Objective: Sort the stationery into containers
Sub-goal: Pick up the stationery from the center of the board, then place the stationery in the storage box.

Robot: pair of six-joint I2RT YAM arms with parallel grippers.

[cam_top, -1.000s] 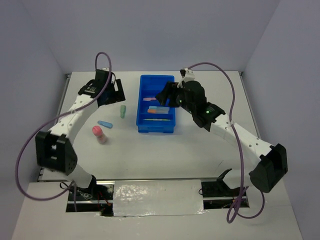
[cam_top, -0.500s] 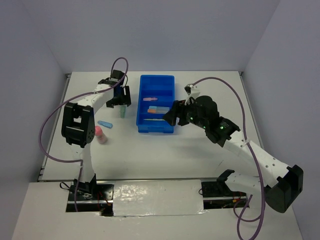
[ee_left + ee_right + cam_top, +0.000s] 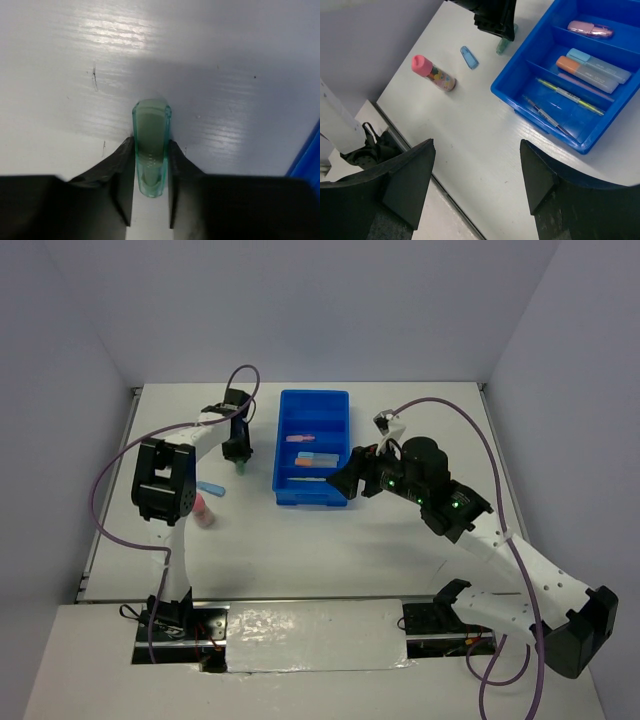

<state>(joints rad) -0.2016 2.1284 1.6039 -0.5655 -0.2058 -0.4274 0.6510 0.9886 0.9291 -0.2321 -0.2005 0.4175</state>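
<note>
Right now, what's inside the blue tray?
A pink marker; next compartment, blue marker and orange marker; nearest, yellow pen and grey pen. From above, the right gripper covers the tray's near right corner.

The white desk carries a bright blue tray at its far middle, with the tray's long side running away from the arms. Left of the tray and apart from it, a short green marker lies flat on the desk. Closer to the arms and further left lies a small light-blue piece. Near that, closer in again, lies a pink-capped stick with a patterned body. A few fine dark scratches mark the desk around the green marker.
</note>
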